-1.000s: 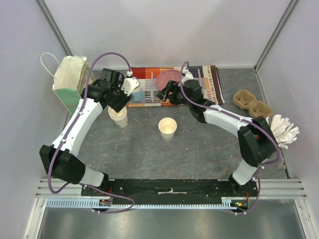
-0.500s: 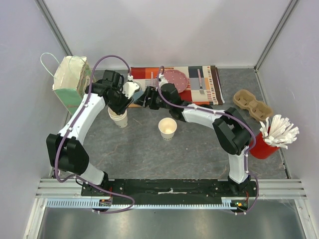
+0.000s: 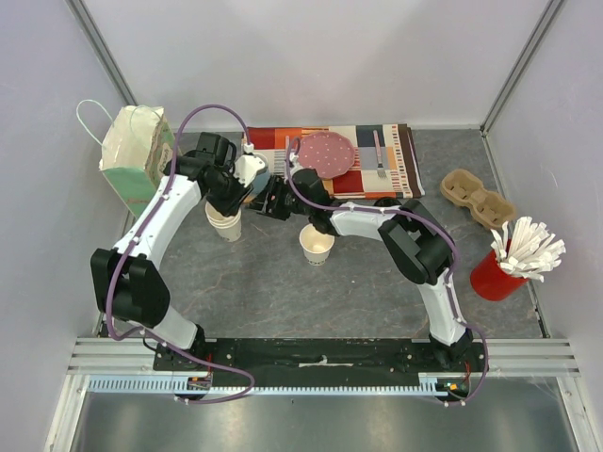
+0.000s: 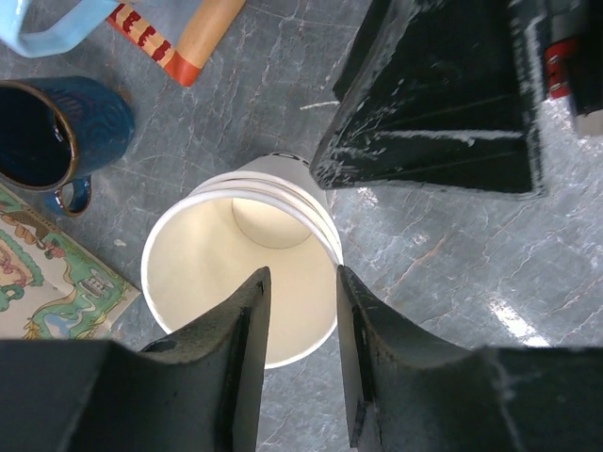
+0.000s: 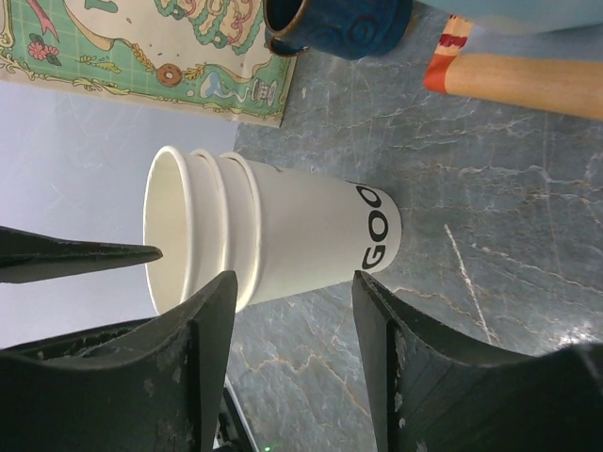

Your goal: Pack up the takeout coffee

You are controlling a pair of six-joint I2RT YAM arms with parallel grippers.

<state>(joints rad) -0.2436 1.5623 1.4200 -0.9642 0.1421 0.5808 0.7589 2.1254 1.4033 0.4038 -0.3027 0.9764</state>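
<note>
Several cream-white paper cups nest in a stack [image 3: 225,224] [image 4: 240,273] [image 5: 283,235], upright on the grey table; dark "GOO" lettering shows on the side. My left gripper [image 3: 227,200] [image 4: 300,282] hangs over its mouth, open, one finger above the inside and the other at the rim's right edge. My right gripper [image 3: 264,201] [image 5: 294,282] is level with the stack from the right, open, the stack just past its fingertips. A single paper cup [image 3: 317,243] stands alone mid-table.
A navy mug [image 4: 47,132] [image 5: 339,19] and a light blue mug [image 4: 42,19] sit by the striped placemat [image 3: 400,151], which holds a pink plate [image 3: 326,153] and fork [image 3: 380,156]. Paper bag [image 3: 132,151] far left; cardboard cup carrier [image 3: 478,196] and red cup of utensils [image 3: 490,273] right.
My right arm swung left from the placemat to the cup stack. Both grippers' jaws narrowed. The left gripper stayed over the stack.
</note>
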